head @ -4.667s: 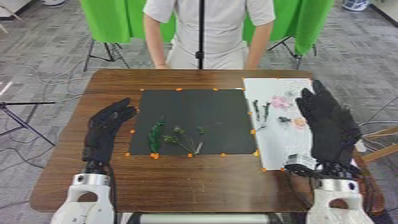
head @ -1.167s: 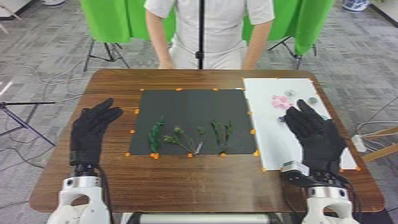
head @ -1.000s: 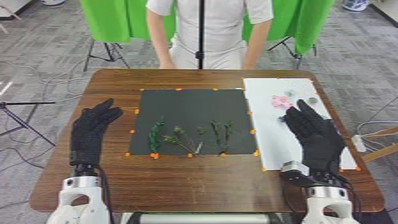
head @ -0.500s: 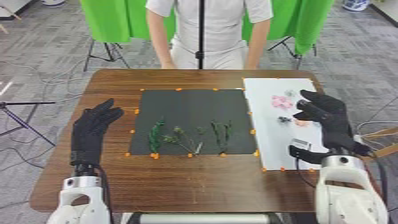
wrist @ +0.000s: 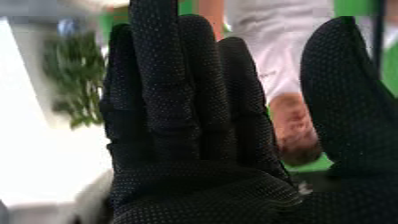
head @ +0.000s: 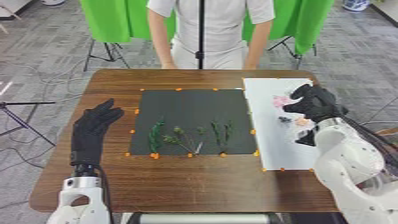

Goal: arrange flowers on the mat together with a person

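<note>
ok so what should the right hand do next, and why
I'd probably ease the right hand toward the pink flower and pinch it: the hand looks open, its fingers appear close to that flower, and the flower lies on the white sheet while green sprigs lie on the dark mat.

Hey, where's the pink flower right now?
In the head view, the pink flower is on the white sheet at the table's right side, immediately left of the right hand and farther out than the small dark flower.
</note>
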Available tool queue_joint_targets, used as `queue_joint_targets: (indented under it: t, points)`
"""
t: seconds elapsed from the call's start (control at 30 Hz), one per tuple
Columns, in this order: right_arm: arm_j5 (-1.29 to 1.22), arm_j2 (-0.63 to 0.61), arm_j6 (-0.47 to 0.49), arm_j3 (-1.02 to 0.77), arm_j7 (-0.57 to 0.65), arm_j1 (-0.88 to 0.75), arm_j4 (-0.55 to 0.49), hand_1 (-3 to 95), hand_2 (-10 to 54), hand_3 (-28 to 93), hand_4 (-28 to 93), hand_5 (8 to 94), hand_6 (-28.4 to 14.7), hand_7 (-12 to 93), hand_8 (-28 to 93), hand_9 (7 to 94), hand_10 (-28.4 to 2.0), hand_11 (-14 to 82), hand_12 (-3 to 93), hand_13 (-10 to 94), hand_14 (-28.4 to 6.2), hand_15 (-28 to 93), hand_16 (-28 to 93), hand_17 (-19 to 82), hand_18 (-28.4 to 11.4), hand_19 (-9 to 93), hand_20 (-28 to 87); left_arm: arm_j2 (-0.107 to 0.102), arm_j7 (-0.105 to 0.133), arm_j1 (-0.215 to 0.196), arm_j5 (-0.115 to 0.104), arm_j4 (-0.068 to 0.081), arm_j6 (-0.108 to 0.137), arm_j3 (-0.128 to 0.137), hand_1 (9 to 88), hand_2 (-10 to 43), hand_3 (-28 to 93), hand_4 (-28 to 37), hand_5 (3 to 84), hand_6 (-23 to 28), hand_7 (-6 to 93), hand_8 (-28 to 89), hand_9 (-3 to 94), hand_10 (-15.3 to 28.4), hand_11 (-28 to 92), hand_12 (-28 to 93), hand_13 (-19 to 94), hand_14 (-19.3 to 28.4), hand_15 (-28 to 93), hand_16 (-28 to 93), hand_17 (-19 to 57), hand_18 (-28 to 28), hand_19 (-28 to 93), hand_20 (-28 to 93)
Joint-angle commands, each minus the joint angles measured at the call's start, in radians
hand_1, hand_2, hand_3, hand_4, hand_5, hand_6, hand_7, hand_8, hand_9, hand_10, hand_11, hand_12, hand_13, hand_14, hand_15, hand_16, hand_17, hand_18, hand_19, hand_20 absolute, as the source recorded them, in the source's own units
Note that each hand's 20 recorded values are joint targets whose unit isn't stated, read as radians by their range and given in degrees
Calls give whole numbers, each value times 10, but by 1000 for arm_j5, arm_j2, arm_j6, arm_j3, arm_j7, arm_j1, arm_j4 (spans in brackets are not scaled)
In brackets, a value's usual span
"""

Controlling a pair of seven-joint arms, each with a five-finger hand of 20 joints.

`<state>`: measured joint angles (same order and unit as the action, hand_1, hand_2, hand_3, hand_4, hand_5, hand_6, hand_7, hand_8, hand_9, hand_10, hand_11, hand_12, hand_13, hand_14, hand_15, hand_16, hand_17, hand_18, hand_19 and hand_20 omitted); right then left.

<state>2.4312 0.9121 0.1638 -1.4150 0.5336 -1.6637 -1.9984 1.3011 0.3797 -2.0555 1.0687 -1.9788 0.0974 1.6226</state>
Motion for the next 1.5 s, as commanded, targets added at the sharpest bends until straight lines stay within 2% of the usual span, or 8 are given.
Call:
queue_joint_targets:
  t: [0.03,0.57,0.93,1.1,1.17,1.3,1.4,1.5]
  points:
    - [38,-38,108,37,9,68,58,378,-95,676,-228,590,7,110,-80,718,-121,163,192,774,-85,308,291,392,-174,629,442,4,-10,-13,4,-3,-7,-1,175,82,666,-283,523,59,103,-53,520,153,180,139,437,189,162,9,125,127,93,228]
    - [2,-14,150,127,-13,113,139,387,-95,671,-239,599,14,115,-81,754,-115,171,195,811,-67,322,308,416,-179,670,442,2,-11,-9,6,-2,-7,-5,186,77,666,-283,523,62,101,-53,519,154,181,138,435,189,160,8,125,127,94,227]
    - [94,3,168,186,6,128,193,405,-95,681,-250,607,17,117,-83,765,-114,171,192,835,-52,366,329,427,-182,723,453,1,-11,-10,4,-2,-8,-6,192,76,665,-283,522,62,101,-52,517,154,181,138,435,189,161,9,124,127,96,227]
    - [130,6,74,223,12,116,223,447,-95,681,-264,640,28,130,-87,790,-106,177,193,855,-43,394,333,440,-180,754,458,2,-12,-12,4,-2,-7,-3,193,75,666,-283,521,61,102,-52,516,153,181,137,435,188,161,9,124,127,95,227]
    - [151,8,33,235,8,112,237,513,-95,626,-268,677,37,142,-94,826,-95,134,256,871,-35,415,334,455,-179,779,456,3,-12,-9,4,-1,-10,-3,192,74,668,-283,521,61,102,-53,516,154,181,137,434,188,160,9,124,128,97,227]
    - [161,8,-41,254,1,106,259,639,-95,497,-224,774,42,155,22,899,-79,59,329,906,-20,433,340,484,-175,807,451,4,-13,-4,6,1,-12,-3,193,73,668,-283,521,60,103,-53,516,154,181,137,436,188,162,9,124,128,97,228]
    - [157,3,-83,255,-4,106,254,655,-95,520,-225,830,43,161,52,927,-70,58,337,928,-12,436,348,506,-170,821,444,3,-14,-6,7,2,-8,3,193,72,668,-283,521,61,103,-53,516,154,182,138,436,188,161,8,124,128,98,228]
    - [150,-10,-109,232,6,109,200,654,-95,551,-235,848,42,165,61,935,-68,72,333,935,-7,457,357,516,-170,840,443,-17,-14,-15,5,-3,4,20,194,70,668,-283,521,62,102,-53,517,154,182,137,435,189,161,8,124,128,97,227]
